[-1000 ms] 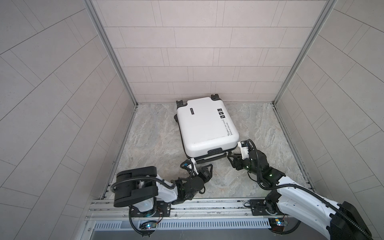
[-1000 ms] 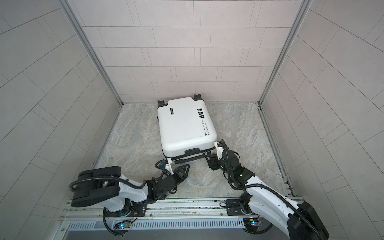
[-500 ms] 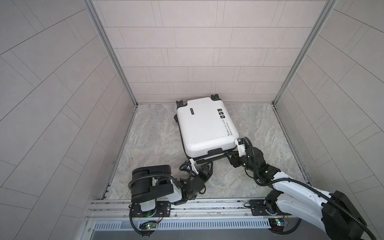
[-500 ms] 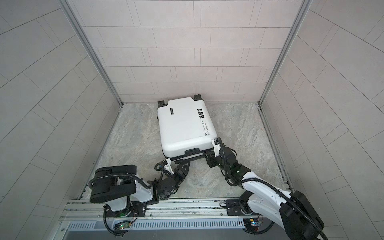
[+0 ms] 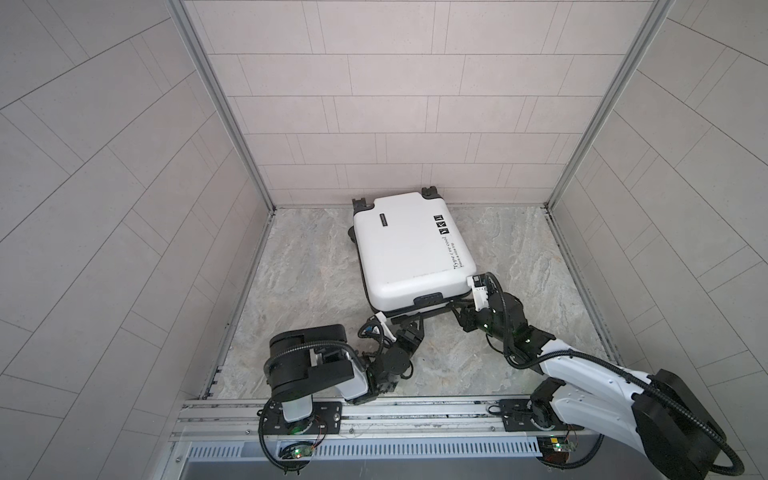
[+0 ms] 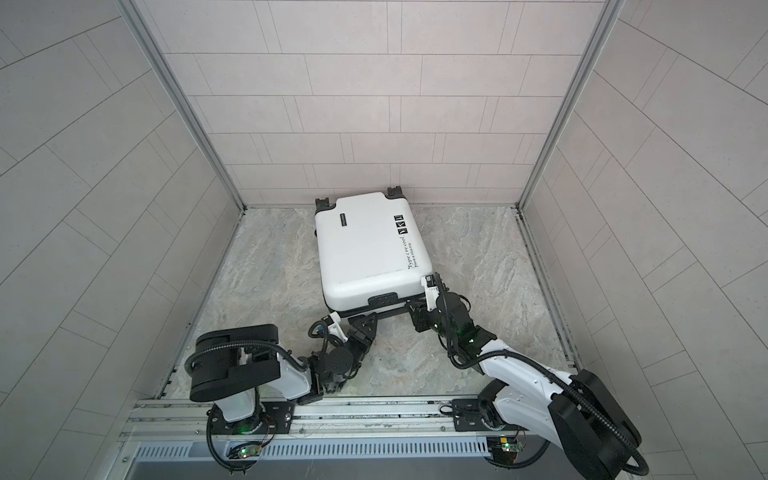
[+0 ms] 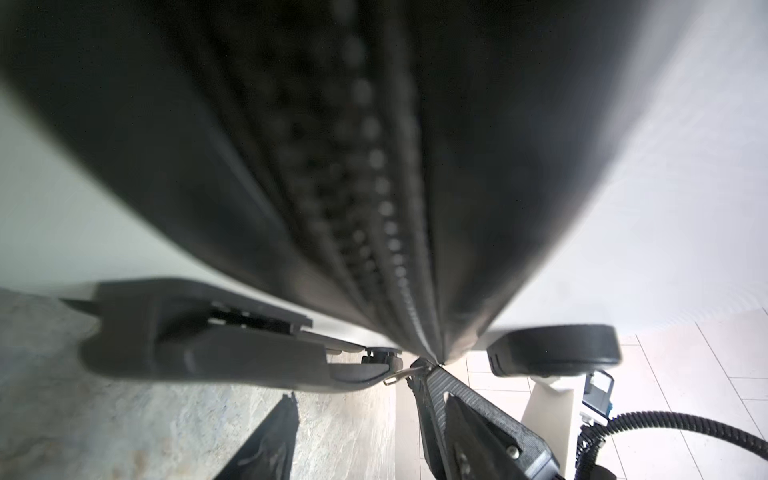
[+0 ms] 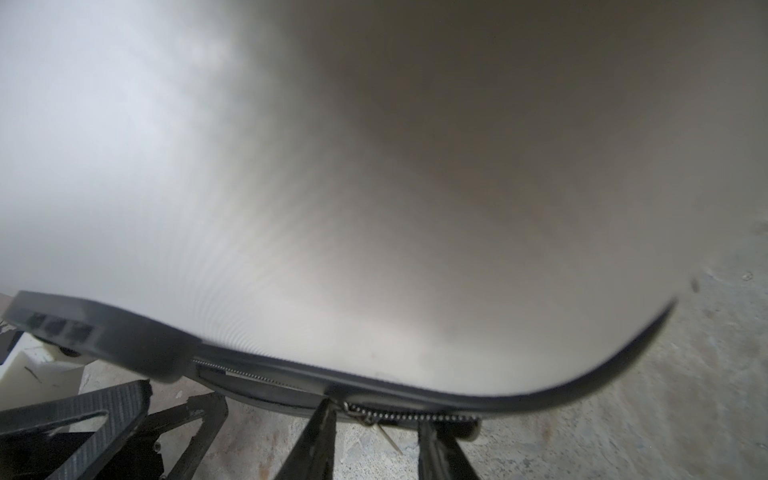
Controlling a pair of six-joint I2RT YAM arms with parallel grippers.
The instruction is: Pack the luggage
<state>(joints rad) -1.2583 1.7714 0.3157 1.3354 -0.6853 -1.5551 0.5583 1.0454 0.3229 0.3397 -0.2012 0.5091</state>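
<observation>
The suitcase (image 5: 409, 249) lay flat and shut on the floor (image 5: 311, 270), with its wheels toward the back wall (image 5: 395, 166) and its near edge facing both arms. The right gripper (image 8: 376, 415) had its jaws apart, one on either side of the zipper pull (image 8: 359, 411), not pinching it. The left gripper (image 5: 409, 325) sat low at the same edge, its jaws also apart and empty (the tips were hard to make out from above). The likeliest trouble was the pull itself, a small, loose piece of metal that could slip out of a closing pinch. A tug along the zipper band (image 7: 374, 166) could also drag the case across the smooth floor if nothing braced it.
</observation>
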